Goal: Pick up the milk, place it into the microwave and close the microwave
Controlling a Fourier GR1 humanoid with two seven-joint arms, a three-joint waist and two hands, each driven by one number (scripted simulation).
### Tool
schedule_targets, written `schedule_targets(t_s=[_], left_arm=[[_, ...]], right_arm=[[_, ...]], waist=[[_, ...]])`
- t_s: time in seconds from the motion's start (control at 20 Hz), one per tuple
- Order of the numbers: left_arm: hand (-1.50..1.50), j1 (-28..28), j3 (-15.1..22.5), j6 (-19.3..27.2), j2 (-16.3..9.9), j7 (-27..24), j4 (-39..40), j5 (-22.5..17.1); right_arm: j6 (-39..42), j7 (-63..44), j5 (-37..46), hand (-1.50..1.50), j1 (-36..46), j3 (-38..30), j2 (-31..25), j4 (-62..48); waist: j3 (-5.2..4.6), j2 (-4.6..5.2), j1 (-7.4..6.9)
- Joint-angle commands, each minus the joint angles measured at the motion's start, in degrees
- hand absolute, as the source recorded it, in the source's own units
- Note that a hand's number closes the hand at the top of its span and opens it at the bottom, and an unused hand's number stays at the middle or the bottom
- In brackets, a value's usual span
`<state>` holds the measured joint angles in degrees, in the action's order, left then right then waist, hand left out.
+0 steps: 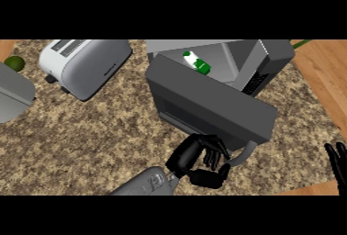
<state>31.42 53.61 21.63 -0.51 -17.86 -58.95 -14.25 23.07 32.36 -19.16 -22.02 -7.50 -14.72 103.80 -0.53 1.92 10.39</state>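
— Starting at the left: a toaster (88, 62), well apart from the job.

— And in the middle?

— Left hand (198, 158), fingers curled in, holding nothing. Sits right at the near edge of the microwave door (217, 103), just beside the door handle (245, 153).

— Where's the milk (196, 63)?

— Already inside the microwave (271, 55), far side of the door from those fingers. Lies tipped, long way pointing up and to the left. No need to grab it any more, probably.

— So what matters next?

— Door wide open, swung out toward the robot. Stands between the fingers and the milk. Needs a push away, toward the box, most likely.

— And at the right?

— Right hand (335, 160), at the edge, fingers straight up, resting. Much farther from the door than the left.
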Motion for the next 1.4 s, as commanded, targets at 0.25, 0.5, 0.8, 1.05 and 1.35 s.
schedule_targets(t_s=[0.25,0.5,0.8,1.05,1.35], left_arm=[[-1.5,5.8,-2.8,7.5,0.5,-7.0,-0.1,-9.3],[-1.5,9.8,-3.0,8.7,0.5,-8.1,2.2,-12.5],[-1.5,13.3,-3.6,10.3,0.5,-9.6,5.1,-16.2],[-1.5,16.6,-4.1,11.7,0.5,-10.2,6.8,-18.9],[-1.5,19.4,-4.4,12.0,0.5,-11.7,9.6,-21.8]], right_arm=[[1.5,-1.7,-3.5,-1.5,1.8,-0.6,-1.5,3.0],[2.5,-3.2,-5.1,-1.5,2.9,-0.7,-2.8,3.8],[4.3,-4.5,-8.1,-1.5,4.5,-1.1,-4.6,4.2],[5.3,-5.6,-10.6,-1.5,5.9,-0.5,-5.1,5.4],[6.2,-7.2,-12.5,-1.5,7.3,-1.3,-7.2,5.5]], waist=[[-0.03,1.09,4.47],[0.06,1.75,6.49],[0.18,2.47,8.24],[0.19,2.58,9.8],[0.22,3.04,10.95]])
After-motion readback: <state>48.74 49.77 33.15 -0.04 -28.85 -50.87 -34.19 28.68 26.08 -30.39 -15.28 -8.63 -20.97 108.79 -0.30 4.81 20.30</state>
